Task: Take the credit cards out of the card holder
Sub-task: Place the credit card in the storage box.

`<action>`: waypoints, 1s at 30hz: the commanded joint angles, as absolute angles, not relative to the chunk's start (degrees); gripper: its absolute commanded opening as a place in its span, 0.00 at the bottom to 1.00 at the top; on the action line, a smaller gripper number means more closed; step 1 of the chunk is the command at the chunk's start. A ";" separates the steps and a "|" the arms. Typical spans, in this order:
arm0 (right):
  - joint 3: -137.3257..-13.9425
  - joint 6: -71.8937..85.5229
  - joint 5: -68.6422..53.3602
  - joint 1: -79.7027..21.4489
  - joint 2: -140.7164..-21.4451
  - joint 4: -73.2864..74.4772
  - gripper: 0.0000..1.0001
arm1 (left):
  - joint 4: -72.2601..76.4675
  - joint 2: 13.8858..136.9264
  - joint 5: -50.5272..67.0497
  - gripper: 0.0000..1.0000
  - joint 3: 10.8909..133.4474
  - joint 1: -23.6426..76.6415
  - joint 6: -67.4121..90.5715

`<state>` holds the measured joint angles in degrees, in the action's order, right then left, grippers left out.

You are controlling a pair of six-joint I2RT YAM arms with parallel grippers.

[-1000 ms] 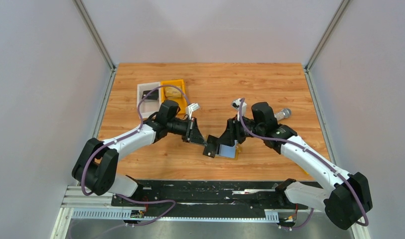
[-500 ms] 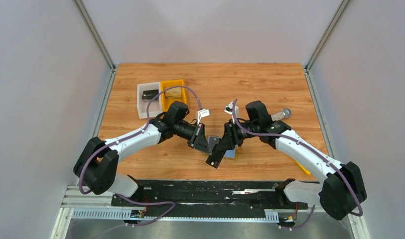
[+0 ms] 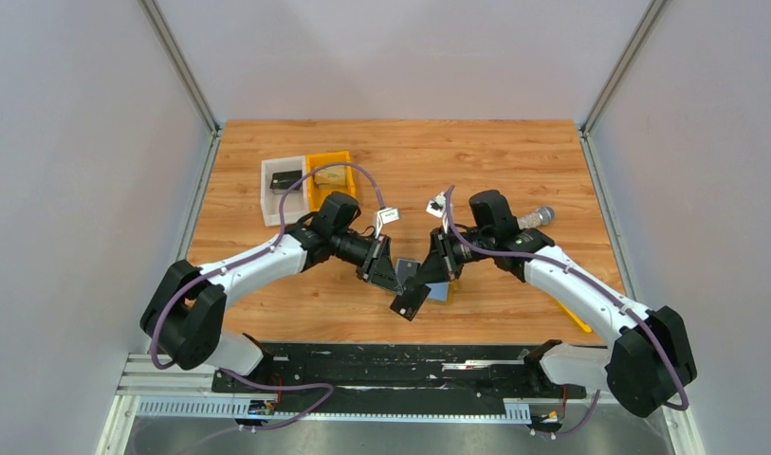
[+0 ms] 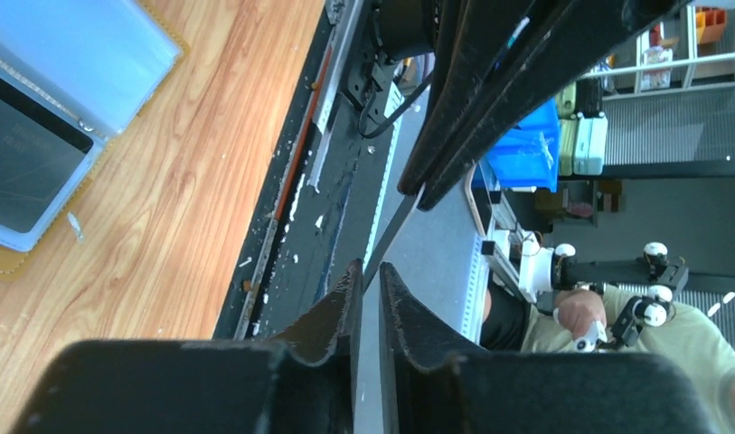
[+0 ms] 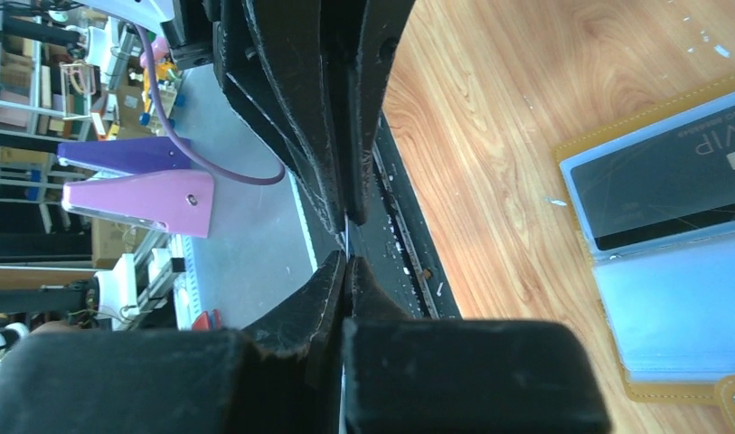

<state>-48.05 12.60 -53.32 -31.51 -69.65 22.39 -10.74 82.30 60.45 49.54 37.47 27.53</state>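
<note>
The card holder (image 3: pixel 442 290) lies open on the wood, its light-blue panels edged in tan (image 5: pixel 680 298). One dark credit card (image 5: pixel 671 181) still sits in a panel. Another dark card (image 3: pixel 412 301) hangs in the air between the two grippers, seen edge-on in the left wrist view (image 4: pixel 401 217). My right gripper (image 5: pixel 347 262) is shut on this card's thin edge. My left gripper (image 4: pixel 365 271) faces it from the other side. Its jaws stand a little apart around the card's edge, with a gap showing between them.
A white bin (image 3: pixel 284 185) and an orange bin (image 3: pixel 330 174) stand at the back left. A grey cylindrical thing (image 3: pixel 539 217) lies behind the right arm. A flat yellow-orange tool (image 3: pixel 578 322) peeks out under the right forearm. A black rail (image 3: pixel 400 360) runs along the near edge.
The left gripper carried the dark card rightward to the right gripper. The right jaws closed on it. The left jaws, shut before, have parted slightly.
</note>
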 commanded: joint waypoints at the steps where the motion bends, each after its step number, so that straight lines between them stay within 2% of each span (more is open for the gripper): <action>1: -48.32 16.29 -56.44 -31.14 -70.12 18.10 0.00 | -10.63 81.32 58.01 0.22 53.01 36.74 26.47; 6: -47.42 22.86 -51.31 -30.87 -67.30 13.80 0.00 | -6.18 78.57 57.60 0.35 51.07 31.77 30.72; 10: -46.71 28.17 -45.96 -30.23 -64.76 10.23 0.00 | -4.25 75.40 54.63 0.40 49.47 28.62 32.96; 20: -40.32 48.77 -27.30 -29.88 -55.99 -3.74 0.00 | 8.50 66.03 47.03 0.42 43.37 24.62 44.91; 30: -33.56 60.29 -17.30 -30.05 -50.49 -14.92 0.00 | 21.26 64.71 45.77 0.43 39.24 24.61 56.67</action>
